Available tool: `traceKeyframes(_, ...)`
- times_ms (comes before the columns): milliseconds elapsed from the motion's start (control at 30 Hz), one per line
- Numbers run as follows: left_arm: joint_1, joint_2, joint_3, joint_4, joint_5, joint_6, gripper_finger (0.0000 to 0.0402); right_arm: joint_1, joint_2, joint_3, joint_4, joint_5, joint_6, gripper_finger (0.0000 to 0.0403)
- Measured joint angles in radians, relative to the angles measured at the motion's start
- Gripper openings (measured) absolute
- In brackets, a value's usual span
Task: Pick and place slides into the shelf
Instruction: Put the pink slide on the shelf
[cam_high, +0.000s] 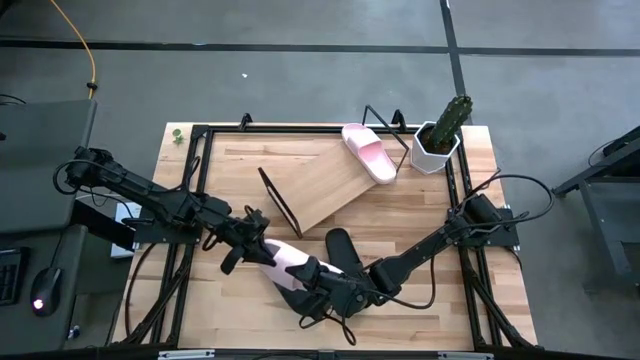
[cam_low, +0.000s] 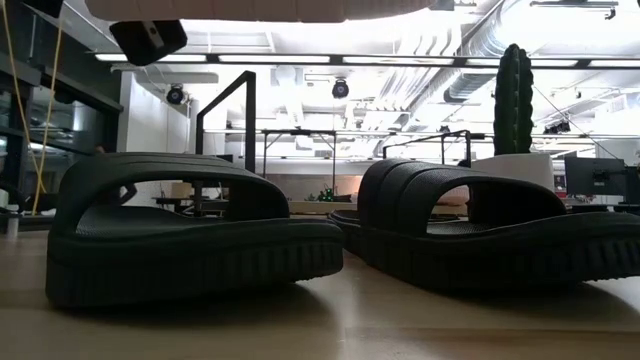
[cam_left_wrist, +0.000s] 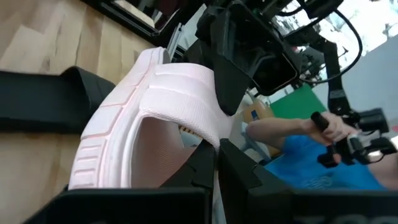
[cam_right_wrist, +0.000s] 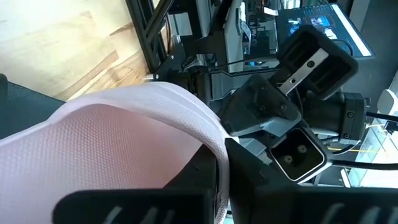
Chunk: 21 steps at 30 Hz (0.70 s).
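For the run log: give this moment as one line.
left gripper: shut on pink slide | right gripper: shut on same slide | second pink slide: on shelf

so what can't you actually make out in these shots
- High view: both black slides are partly covered by the right gripper and its arm.
- Low view: pink slide cut off by the top edge; the shelf is partly hidden behind the black pair.
- Left wrist view: left gripper covers the strap's edge.
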Motion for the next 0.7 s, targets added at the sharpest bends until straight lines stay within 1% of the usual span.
traceKeyframes(133, 0.0, 0.0, 0.0, -0.001, -0.003, 0.057, 0.0002, 0.0, 0.0, 0.0, 0.001, 0.004, 0.0, 0.0002)
traceKeyframes(233, 0.0, 0.0, 0.0, -0.001, -0.009, 0.09, 0.0019, 0.002, 0.0, 0.0, 0.001, 0.012, 0.0, 0.0001)
traceKeyframes(367, -0.001, 0.0, 0.001, -0.001, -0.006, 0.103, 0.0063, 0.004, 0.0, 0.0, 0.002, 0.022, 0.002, 0.0001)
traceKeyframes(533, 0.0, -0.001, 0.001, 0.001, -0.015, 0.108, 0.0122, 0.004, 0.0, 0.0, -0.005, 0.075, 0.001, 0.0001)
traceKeyframes(700, -0.001, -0.012, 0.001, 0.005, -0.055, 0.188, 0.0162, 0.003, -0.002, 0.0, -0.009, 0.097, 0.037, 0.0)
